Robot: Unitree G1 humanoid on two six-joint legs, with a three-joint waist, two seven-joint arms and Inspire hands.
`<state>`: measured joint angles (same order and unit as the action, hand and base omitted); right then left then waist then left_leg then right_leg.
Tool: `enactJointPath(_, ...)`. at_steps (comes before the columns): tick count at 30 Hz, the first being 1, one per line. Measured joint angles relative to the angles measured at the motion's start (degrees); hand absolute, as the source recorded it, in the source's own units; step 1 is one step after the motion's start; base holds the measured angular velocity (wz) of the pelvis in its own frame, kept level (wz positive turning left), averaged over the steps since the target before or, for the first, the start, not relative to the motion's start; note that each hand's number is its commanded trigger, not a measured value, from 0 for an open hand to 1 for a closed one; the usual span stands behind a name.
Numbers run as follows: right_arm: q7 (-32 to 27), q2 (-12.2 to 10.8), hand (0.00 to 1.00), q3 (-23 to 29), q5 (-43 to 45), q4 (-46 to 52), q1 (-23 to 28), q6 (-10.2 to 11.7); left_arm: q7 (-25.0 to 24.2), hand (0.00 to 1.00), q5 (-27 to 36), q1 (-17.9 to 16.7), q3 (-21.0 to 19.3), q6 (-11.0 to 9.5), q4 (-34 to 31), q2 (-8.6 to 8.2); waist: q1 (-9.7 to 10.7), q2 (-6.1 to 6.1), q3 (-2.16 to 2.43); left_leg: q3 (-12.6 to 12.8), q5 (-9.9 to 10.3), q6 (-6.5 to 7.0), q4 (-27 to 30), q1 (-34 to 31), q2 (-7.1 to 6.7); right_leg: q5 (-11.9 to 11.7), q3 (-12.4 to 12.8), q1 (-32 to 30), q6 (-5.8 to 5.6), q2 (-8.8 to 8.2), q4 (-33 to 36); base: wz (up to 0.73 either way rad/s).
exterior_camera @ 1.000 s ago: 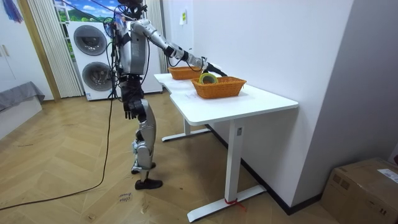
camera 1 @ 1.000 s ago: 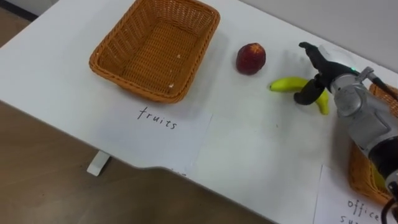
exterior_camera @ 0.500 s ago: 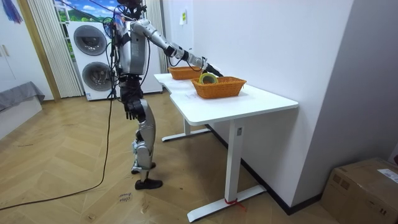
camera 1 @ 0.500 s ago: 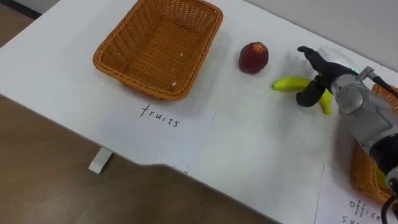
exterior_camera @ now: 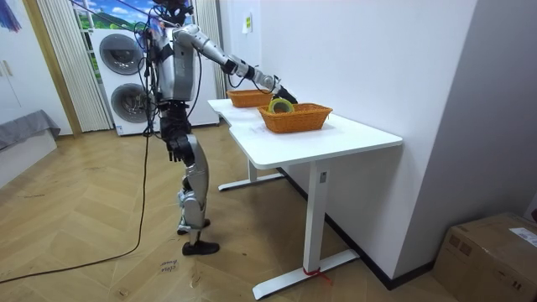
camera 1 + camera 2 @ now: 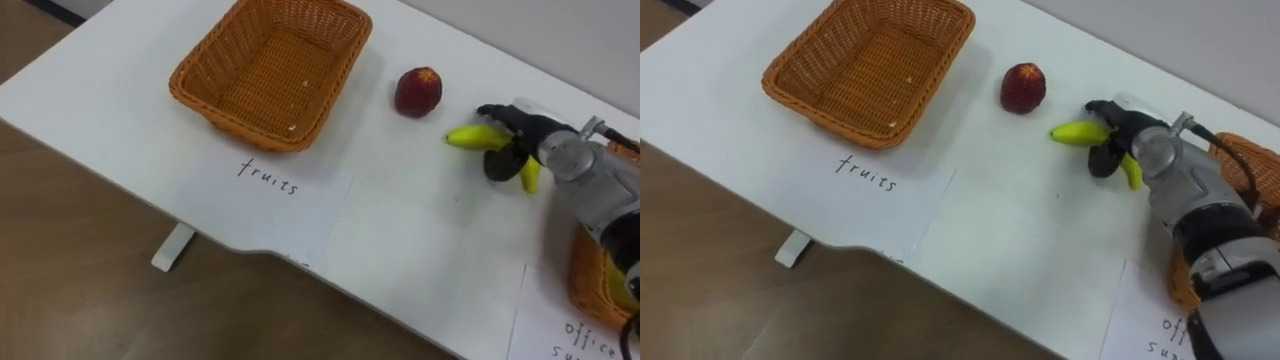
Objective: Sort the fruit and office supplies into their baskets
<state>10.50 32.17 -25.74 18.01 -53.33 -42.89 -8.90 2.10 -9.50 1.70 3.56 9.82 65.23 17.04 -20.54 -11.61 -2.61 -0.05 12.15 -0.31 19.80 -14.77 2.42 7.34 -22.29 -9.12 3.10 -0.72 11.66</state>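
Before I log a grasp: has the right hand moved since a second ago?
Yes: the right hand came down onto the banana, which stays beside the apple.

On the table, a basket sat left with a paper sheet before it. Rightward lay an apple, then a banana, then a second basket.

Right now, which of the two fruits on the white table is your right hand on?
The curved yellow banana: the right hand is open around it. The round red fruit lies untouched, nearer the wicker basket.
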Motion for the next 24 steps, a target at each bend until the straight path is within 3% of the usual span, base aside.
enactJointPath(15, 0.3, 0.6, 1.0, -0.2, -1.1, -0.4, -0.6, -1.2, 0.2, 0.0, 0.0, 0.0, 0.0, -0.6, 0.0, 0.88, -0.2, 0.01, 0.0, 0.0, 0.0, -0.03, -0.4, 0.5, -0.07, 0.0, -0.6, 0.4, 0.0, -0.04, -0.1, 0.0)
enactJointPath(24, 4.0, 1.0, 1.0, -0.1, -5.4, -0.7, -0.2, -1.2, 0.2, 0.0, -0.1, -0.3, 0.0, -0.6, 0.1, 2.07, -0.2, -0.05, 0.05, 0.5, -0.1, -0.05, -1.0, 1.6, -0.09, 0.0, -0.6, 1.1, 0.0, 0.05, -0.1, -0.03)
